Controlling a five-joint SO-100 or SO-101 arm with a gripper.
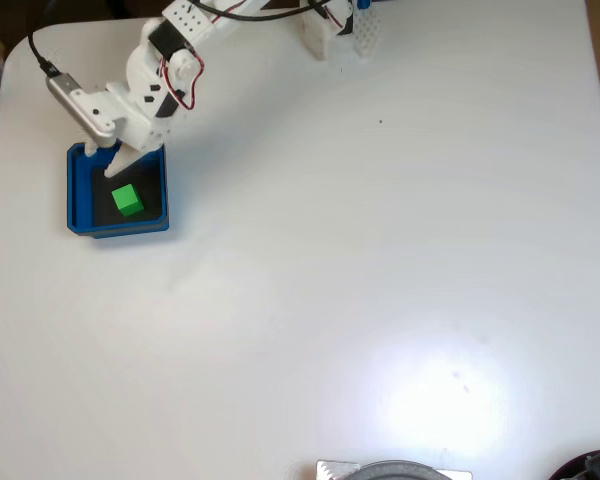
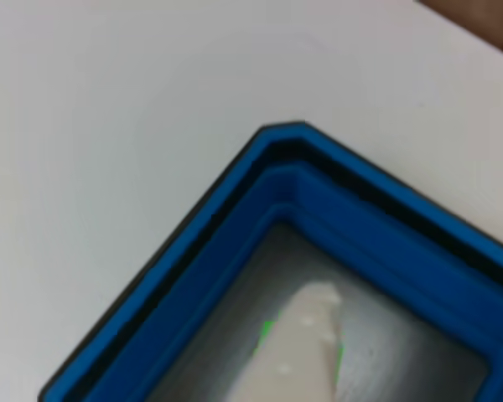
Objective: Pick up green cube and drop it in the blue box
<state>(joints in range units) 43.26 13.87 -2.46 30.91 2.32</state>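
Your white table [image 1: 380,250] carries the blue box [image 1: 78,190] at its left edge in the fixed view, the green cube [image 1: 128,200] lying loose on its dark floor. The gripper [image 1: 120,160] hangs above the box's upper rim; it is partly open. The other view is blurred: one box corner [image 2: 277,159], slivers of green [image 2: 267,331] behind a pale finger [image 2: 306,335].

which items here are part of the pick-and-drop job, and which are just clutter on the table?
Job items:
- green cube, lying inside the box
- blue box, near the table's left edge in the fixed view
- gripper, over the box's top edge

Not part of it:
- white table
- white arm base at the top edge
- grey round object at the bottom edge
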